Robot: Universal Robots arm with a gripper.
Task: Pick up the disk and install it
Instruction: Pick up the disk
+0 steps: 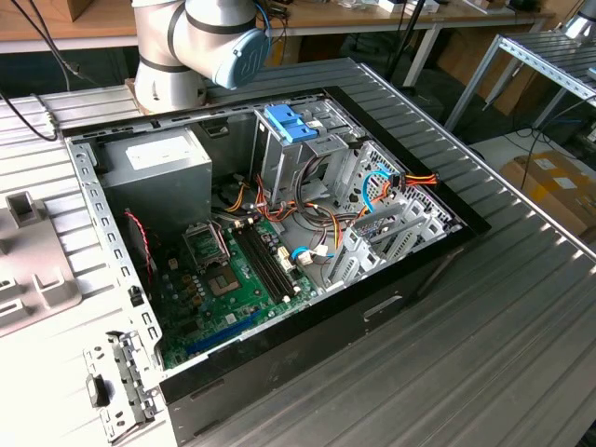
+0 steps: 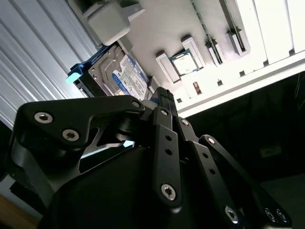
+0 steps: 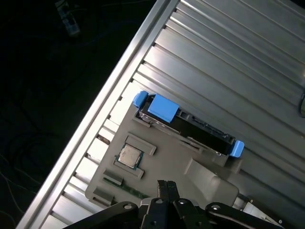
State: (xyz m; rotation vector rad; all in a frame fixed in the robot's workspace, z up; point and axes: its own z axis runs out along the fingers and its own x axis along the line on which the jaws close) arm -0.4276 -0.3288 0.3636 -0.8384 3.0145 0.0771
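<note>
The disk, dark grey w/ light-blue carrier and brighter blue end tabs, lies in a grey tray on the ribbed counter, just beside a CPU chip. The gripper hangs over the tray, fingers apparently closed together, holding nothing.

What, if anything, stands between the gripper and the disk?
Nothing visible: in the first wrist view the gripper hangs over the grey tray, with only open air between it and the disk.
</note>
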